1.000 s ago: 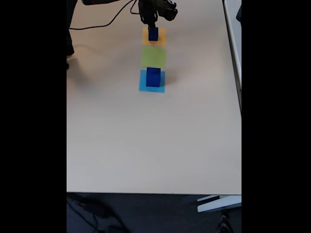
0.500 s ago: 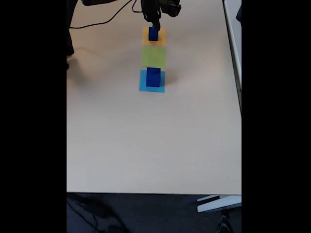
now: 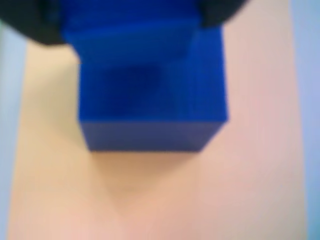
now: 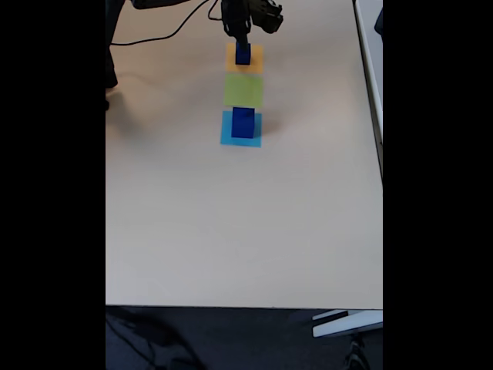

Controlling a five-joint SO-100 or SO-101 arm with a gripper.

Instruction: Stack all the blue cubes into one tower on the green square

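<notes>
In the blurred wrist view a dark blue cube (image 3: pixel 150 100) stands on the orange square (image 3: pixel 150 200). A smaller blue block (image 3: pixel 132 42) sits on top of it, at its back. My gripper (image 3: pixel 132 20) has a dark finger (image 3: pixel 35 25) close against each side of that smaller block and looks shut on it. The fixed view puts my gripper (image 4: pixel 243 38) at the far end of the table, right over this blue cube (image 4: pixel 243 55) on the orange square (image 4: pixel 255 58). The green square (image 4: pixel 243 90) lies bare in front of it. A larger blue cube (image 4: pixel 243 122) stands on the light-blue square (image 4: pixel 228 137).
The three paper squares lie in one line down the middle of the beige table (image 4: pixel 231 223). A black cable (image 4: pixel 154 40) runs across the far left. The table's front edge borders dark floor.
The gripper swung slightly up and to the right half a second ago and has come back over the cube on the orange square. The cubes stay where they were.
</notes>
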